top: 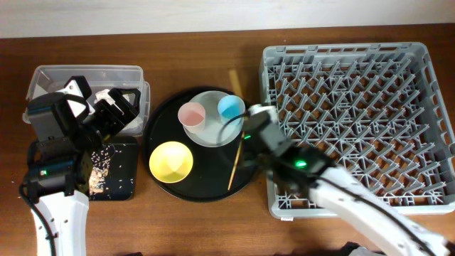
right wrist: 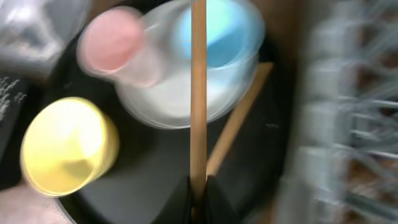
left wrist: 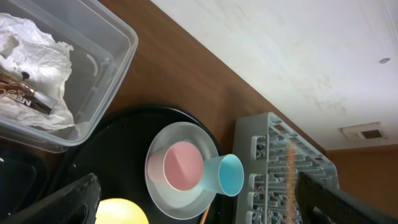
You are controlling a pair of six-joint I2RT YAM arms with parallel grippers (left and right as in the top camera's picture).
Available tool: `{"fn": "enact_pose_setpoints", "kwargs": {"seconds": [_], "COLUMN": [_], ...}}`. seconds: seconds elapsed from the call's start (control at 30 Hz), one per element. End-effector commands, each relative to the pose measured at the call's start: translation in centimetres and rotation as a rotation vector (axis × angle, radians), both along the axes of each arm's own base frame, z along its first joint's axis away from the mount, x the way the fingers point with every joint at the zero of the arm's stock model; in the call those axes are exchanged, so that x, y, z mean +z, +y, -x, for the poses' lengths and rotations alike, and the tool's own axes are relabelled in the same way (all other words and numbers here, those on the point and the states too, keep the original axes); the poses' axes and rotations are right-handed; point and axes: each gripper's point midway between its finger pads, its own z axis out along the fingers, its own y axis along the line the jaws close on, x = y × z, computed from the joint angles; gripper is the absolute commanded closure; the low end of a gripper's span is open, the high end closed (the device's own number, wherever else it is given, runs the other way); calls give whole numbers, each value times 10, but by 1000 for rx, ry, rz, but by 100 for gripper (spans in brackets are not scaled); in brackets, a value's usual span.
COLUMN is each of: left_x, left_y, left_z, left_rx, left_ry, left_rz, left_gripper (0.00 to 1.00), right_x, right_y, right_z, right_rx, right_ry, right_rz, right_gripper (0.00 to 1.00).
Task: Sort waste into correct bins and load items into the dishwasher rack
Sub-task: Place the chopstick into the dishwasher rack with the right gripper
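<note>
- We see 1 chopstick [right wrist: 198, 93] clamped tight between the right gripper's [right wrist: 198, 190] fingers, pointing across the plate [top: 213, 135] between the pink cup [top: 192, 114] and blue cup [top: 231, 107].
- The 2nd chopstick [top: 234, 165] lies on the round black tray [top: 206, 176], beside the yellow bowl [top: 170, 160].
- The dishwasher rack [top: 341, 50] stands just right of that tray.
- Our left gripper [top: 117, 107] hangs wide open, holding nothing, over the clear box [top: 85, 71] with the napkin [left wrist: 31, 56].
- The table [top: 206, 50] shows open wood beyond the tray's far rim.
</note>
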Motion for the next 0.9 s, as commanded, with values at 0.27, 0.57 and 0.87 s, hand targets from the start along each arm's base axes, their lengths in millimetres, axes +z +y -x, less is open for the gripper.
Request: {"fn": "enact_pose_setpoints", "kwargs": {"seconds": [0.27, 0.57, 0.87], "left_x": [8, 8, 8], "left_y": [3, 3, 3], "left_z": [-1, -1, -1], "left_rx": [-4, -4, -4], "left_ry": [-26, -26, -26], "left_rz": [-26, -26, -26], "left_gripper": [1, 1, 1], "right_x": [-20, -58, -59], "right_y": [-95, -86, -85], "right_z": [-23, -44, -46], "right_rx": [-96, -70, -50], "right_ry": [90, 130, 122], "right_rz": [191, 228, 240], "right_gripper": [96, 95, 71]}}
